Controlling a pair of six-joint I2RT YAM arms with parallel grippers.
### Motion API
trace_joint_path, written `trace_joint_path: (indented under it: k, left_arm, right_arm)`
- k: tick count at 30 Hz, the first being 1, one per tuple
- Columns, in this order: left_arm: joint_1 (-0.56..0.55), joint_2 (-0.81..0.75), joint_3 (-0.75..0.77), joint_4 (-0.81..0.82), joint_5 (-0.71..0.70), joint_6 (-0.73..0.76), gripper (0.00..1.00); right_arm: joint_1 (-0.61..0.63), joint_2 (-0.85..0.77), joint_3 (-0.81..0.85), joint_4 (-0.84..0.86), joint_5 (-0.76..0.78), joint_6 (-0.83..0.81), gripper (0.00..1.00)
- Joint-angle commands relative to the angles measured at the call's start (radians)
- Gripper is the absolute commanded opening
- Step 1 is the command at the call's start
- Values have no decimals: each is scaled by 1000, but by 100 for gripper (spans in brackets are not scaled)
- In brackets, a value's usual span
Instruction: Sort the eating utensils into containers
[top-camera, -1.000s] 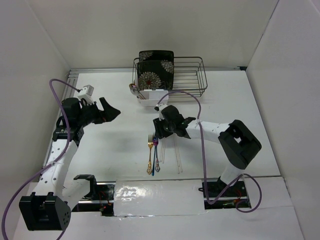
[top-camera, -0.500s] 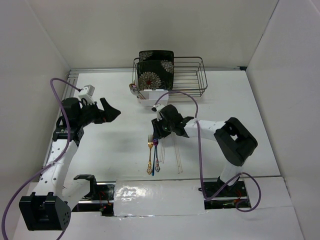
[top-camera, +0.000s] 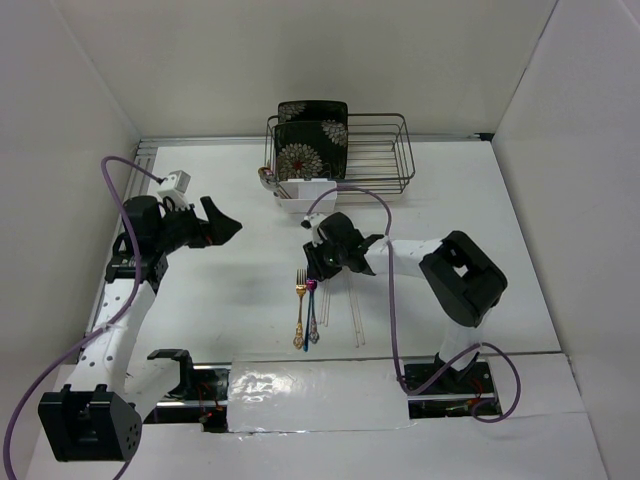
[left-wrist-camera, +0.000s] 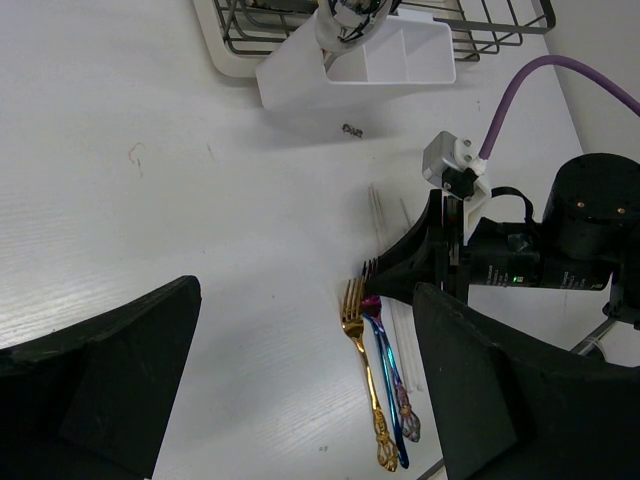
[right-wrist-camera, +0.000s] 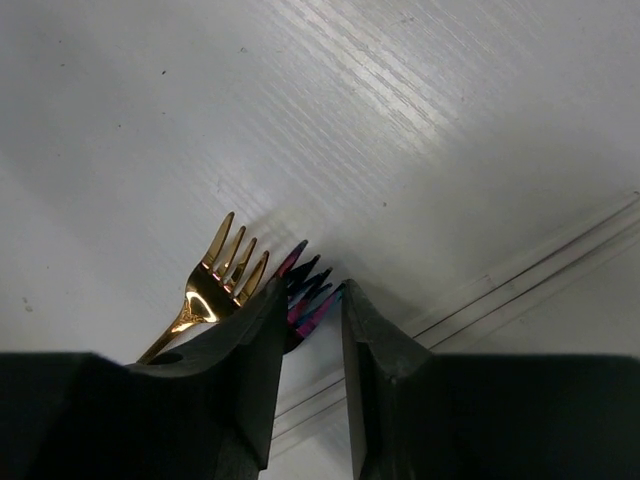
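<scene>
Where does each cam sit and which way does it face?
Top external: above and behind the bases, looking down at the table; both arms, left gripper and right gripper show.
Left wrist: looks across the table toward the right gripper; own fingers frame the view.
Right wrist: close above the purple fork tines, facing down; own fingers flank them.
Shared: gold fork and purple fork in all three.
</scene>
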Motion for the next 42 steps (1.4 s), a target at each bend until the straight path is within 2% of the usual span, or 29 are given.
trace_joint_path:
  k: [1, 2, 4, 5, 8, 15, 22, 25, 28, 32, 34, 37, 42]
  left_arm:
    - [-3, -22, -7, 35, 26, 26, 100]
    - [-3, -25, -9, 33, 26, 29, 100]
    - [-4, -23, -9, 35, 28, 28, 100]
    - [-3, -26, -9, 35, 28, 29, 100]
    - [-4, -29, -15, 36, 28, 28, 100]
    - [-1, -34, -12, 39, 20, 35, 100]
    - [-3, -31, -15, 81, 22, 57, 100]
    - [0, -22, -17, 105, 28, 78, 100]
    - [2, -3, -12, 143, 39, 84, 100]
    - [-1, 29, -3, 185, 78, 72, 100]
    - [-1, 41, 11, 206, 114, 70, 100]
    - [-1, 55, 26, 245, 154, 89, 100]
    - [-4, 86, 62, 265, 219, 141, 100]
  right_arm:
    - [-7, 19, 5, 59, -24, -29, 32]
    - [-7, 25, 5, 68, -24, -36, 24]
    - [-7, 28, 5, 68, -24, -38, 21]
    - [-7, 31, 5, 68, -34, -45, 13]
    - [-7, 25, -4, 77, -24, -56, 0]
    - [-5, -93, -17, 8, 12, -101, 0]
    - [-13, -330, 81, -97, 61, -96, 0]
    - [-19, -418, 155, -98, 84, -102, 0]
    - [-28, -470, 229, -1, 137, -175, 0]
    - [-59, -449, 334, 160, 183, -304, 0]
    - [-73, -388, 416, 218, 192, -372, 0]
    - [-100, -291, 512, 278, 151, -424, 0]
    - [-139, -165, 574, 407, 86, -498, 0]
